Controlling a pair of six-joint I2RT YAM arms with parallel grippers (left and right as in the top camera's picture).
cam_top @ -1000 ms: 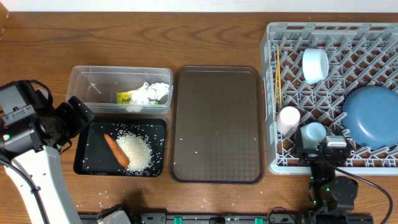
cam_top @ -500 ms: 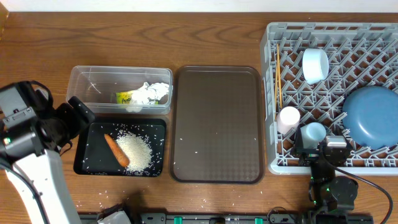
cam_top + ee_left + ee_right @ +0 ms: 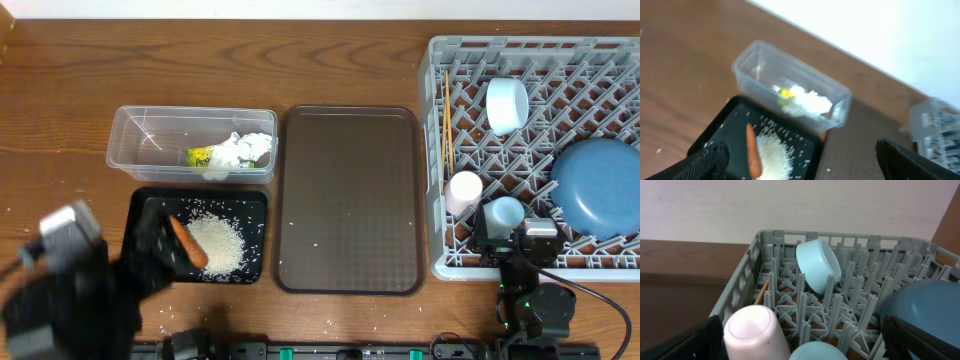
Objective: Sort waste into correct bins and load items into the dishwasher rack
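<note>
Wooden table [image 3: 350, 60]: left gripper [image 3: 802, 159] gapes empty above the black tray [image 3: 725, 127]; right gripper [image 3: 802, 340] gapes empty at the dishwasher rack [image 3: 747, 272].

A brown wooden table [image 3: 60, 70] meets a white wall [image 3: 715, 205].

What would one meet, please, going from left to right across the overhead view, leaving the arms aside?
Clear rectangular plastic tub → large brown serving tray → two wooden chopsticks → white round bowl → dark blue round plate, the last three in the grey plastic rack.
</note>
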